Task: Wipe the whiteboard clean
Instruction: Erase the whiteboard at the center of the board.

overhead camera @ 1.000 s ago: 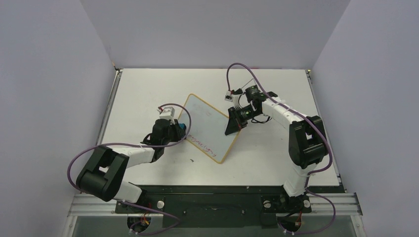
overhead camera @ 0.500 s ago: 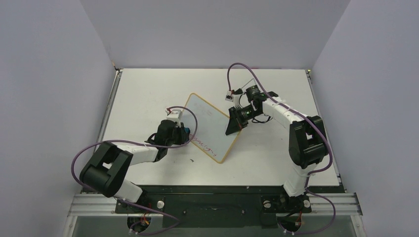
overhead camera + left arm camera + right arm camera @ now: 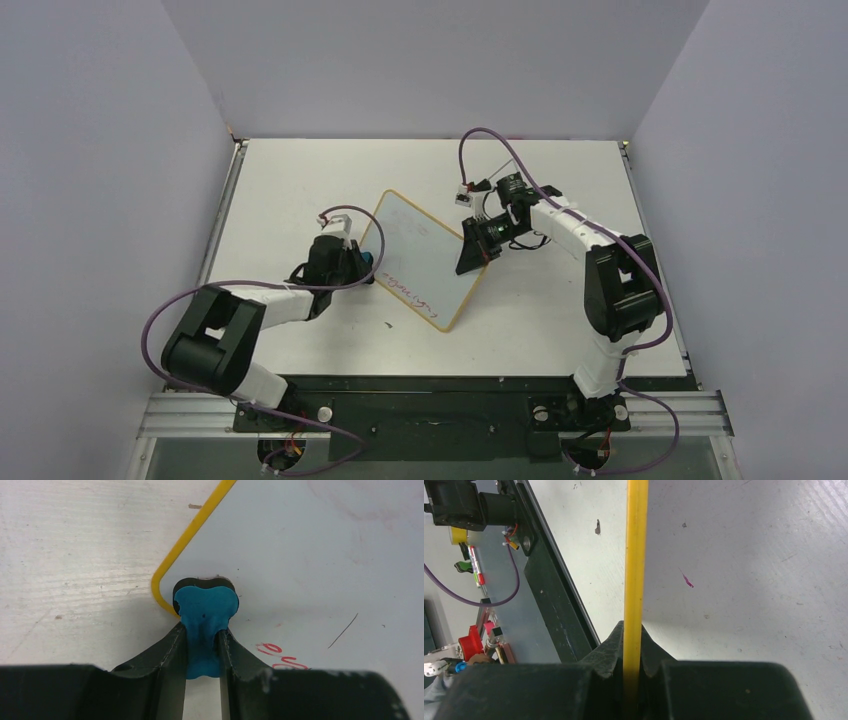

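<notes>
The whiteboard [image 3: 425,250] lies at an angle in the middle of the table; its thin frame looks yellow. Red handwriting [image 3: 412,291] runs along its near-left side. My left gripper [image 3: 366,262] is shut on a blue-and-black eraser block [image 3: 206,602], which presses on the board's left corner just inside the frame [image 3: 190,532]. Red letters [image 3: 280,656] sit just right of the left gripper [image 3: 202,632]. My right gripper [image 3: 478,243] is shut on the board's right edge; in the right wrist view the frame [image 3: 636,555] runs straight between the fingers of that gripper [image 3: 632,630].
The white table [image 3: 560,320] is walled at the left, back and right. A black rail [image 3: 556,600] marks the table edge, with markers and loose clutter [image 3: 474,570] beyond it. A small pink mark [image 3: 687,580] is on the table near the board.
My left gripper with the eraser slid toward the near side along the board's left edge, then back up to the left corner. The right gripper and the board have stayed put.
</notes>
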Controlling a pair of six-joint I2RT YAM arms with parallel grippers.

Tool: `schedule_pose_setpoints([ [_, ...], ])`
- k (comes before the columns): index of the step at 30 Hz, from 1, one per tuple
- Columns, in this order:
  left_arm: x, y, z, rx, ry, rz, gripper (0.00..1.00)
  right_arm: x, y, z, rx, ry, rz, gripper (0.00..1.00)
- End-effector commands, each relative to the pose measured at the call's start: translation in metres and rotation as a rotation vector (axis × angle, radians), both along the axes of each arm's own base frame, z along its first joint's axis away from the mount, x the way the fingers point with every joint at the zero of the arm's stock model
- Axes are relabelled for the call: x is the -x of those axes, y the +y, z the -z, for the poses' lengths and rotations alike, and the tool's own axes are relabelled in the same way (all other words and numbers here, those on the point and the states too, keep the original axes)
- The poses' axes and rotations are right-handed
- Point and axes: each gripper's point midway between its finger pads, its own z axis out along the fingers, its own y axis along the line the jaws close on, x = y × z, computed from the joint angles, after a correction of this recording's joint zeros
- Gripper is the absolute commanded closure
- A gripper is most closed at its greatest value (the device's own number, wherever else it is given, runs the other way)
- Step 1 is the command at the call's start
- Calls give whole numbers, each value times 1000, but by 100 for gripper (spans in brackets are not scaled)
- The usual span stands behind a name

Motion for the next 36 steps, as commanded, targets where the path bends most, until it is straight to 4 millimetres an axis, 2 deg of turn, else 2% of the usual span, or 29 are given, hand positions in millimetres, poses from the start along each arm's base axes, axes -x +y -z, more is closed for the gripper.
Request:
schedule_pose_setpoints([
  [1, 5, -31, 6, 27, 36, 109, 100, -4, 4, -9, -22, -79, -30, 100],
  [5, 32, -82, 14, 67, 46, 295, 100, -3, 4, -9, -23, -75, -32, 100],
  [7, 44, -97, 13, 85, 38, 345, 100, -3, 4, -9, -25, -76, -32, 100],
  [9, 50, -101, 9, 97, 25, 361, 100, -4, 4, -10, -25, -80, -32, 100],
  [13, 45, -86, -6, 87, -38, 288, 100, -3, 4, -10, -25, -80, -34, 100],
  [18, 16, -27, -20, 60, -102, 77, 100, -3, 4, -10, -22, -82, -33, 100],
  [20, 8, -13, -24, 46, -118, 41, 100, -4, 3, -10, -18, -85, -30, 100],
  [22, 2, -10, -23, 22, -113, 44, 100, -4, 3, -9, -17, -85, -29, 100],
  [26, 0, -9, -23, 6, -121, 47, 100, -5, 2, -11, -14, -93, -26, 100],
  [28, 5, -15, -19, 4, -109, 89, 100, -5, 2, -11, -15, -93, -26, 100],
  [36, 37, -80, -6, 10, -93, 351, 100, -4, 4, -11, -21, -91, -33, 100],
])
